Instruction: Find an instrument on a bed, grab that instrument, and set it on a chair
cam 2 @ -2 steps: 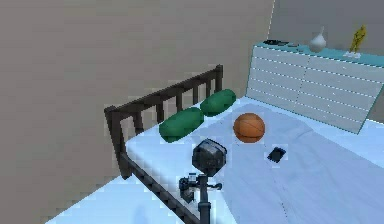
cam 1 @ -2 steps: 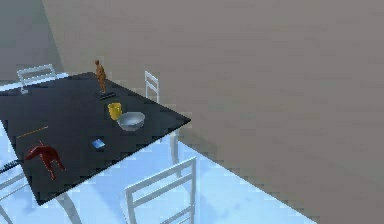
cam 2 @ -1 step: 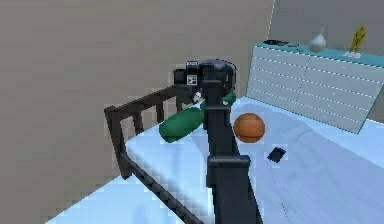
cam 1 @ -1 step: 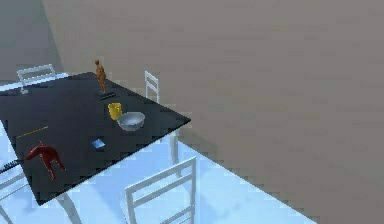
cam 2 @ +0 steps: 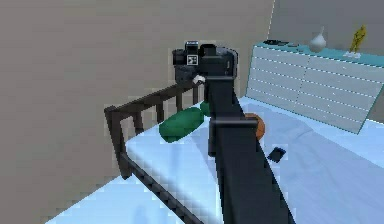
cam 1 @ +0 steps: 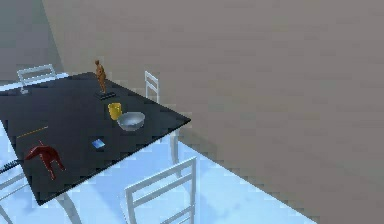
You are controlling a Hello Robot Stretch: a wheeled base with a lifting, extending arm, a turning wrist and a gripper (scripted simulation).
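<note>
Asker: Instrument on the bed [cam 2: 170,165], which way does it point?

Watcher: One cannot tell. An orange-brown rounded thing [cam 2: 259,127] lies on the mattress toward the bed's middle. It is mostly hidden behind the arm [cam 2: 240,165], so its long axis stays unclear. A green pillow [cam 2: 184,123] lies at the head edge, against the dark headboard [cam 2: 140,108]. A small dark flat thing [cam 2: 277,154] lies farther from the headboard.

Asker: And the gripper [cam 2: 192,52]?

Watcher: It shows past the headboard, against the wall. Whether it holds anything cannot be told. The black marks on its white squares [cam 2: 187,60] are too small to read.

Asker: Chairs?

Watcher: A white chair [cam 1: 160,193] stands at the near edge of the dark table [cam 1: 70,105].
</note>
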